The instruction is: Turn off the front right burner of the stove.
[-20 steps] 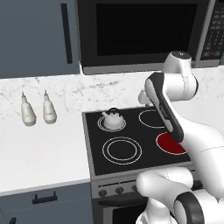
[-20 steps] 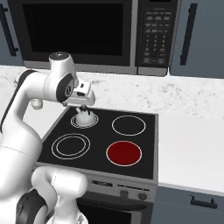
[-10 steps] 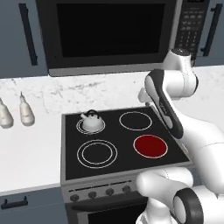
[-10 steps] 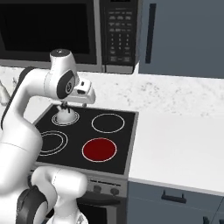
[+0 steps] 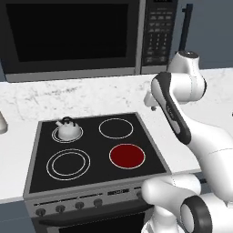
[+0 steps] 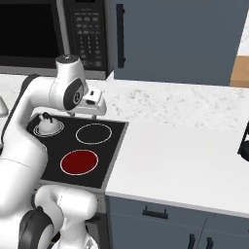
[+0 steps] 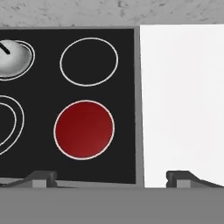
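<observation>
The front right burner [image 5: 127, 155] [image 6: 79, 162] [image 7: 84, 129] glows red inside one thin white ring on the black glass stove [image 5: 98, 148] [image 6: 111, 146] [image 7: 43, 87]. A row of small dark knobs [image 5: 69, 207] runs along the grey steel front panel. My gripper [image 5: 151, 103] [image 6: 97, 110] [image 7: 111, 178] hangs high over the stove's right side, looking straight down. Its fingertips [image 7: 41, 176] stand wide apart, open, with nothing between them. In the hand view the red burner lies just above the left fingertip.
A white kettle [image 5: 68, 129] [image 6: 47, 126] [image 7: 11, 57] sits on the back left burner. The black microwave [image 5: 73, 36] [image 6: 44, 34] hangs above the stove. White counter [image 6: 185, 155] [image 7: 183, 96] stretches to the right, with a dark object [image 6: 244, 143] at its far edge.
The base has driven to the right, so the stove and microwave have slid left in both base views. The arm keeps its pose and the burner stays red.
</observation>
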